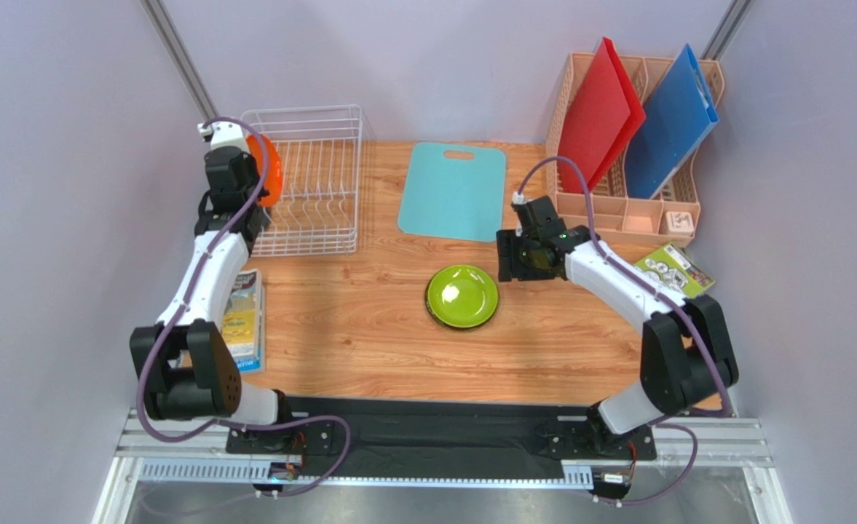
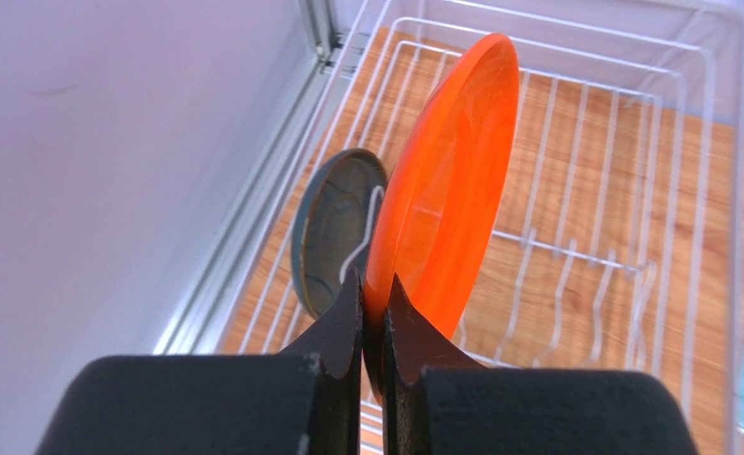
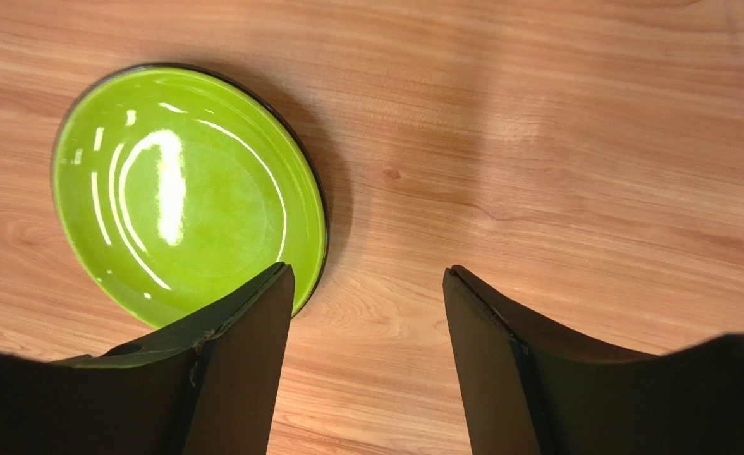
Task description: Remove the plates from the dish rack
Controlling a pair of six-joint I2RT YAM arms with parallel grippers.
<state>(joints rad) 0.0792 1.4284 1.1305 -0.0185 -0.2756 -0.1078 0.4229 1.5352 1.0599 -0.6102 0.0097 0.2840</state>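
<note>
Where the dish rack stands, orange plate and teal-grey plate stand inside.

Upright orange plate at dish rack

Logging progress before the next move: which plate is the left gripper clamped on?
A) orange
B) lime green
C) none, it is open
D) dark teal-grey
A: the left gripper is shut on the rim of the orange plate; the lime green plate lies flat on the table.

Spread hand near green plate
</note>
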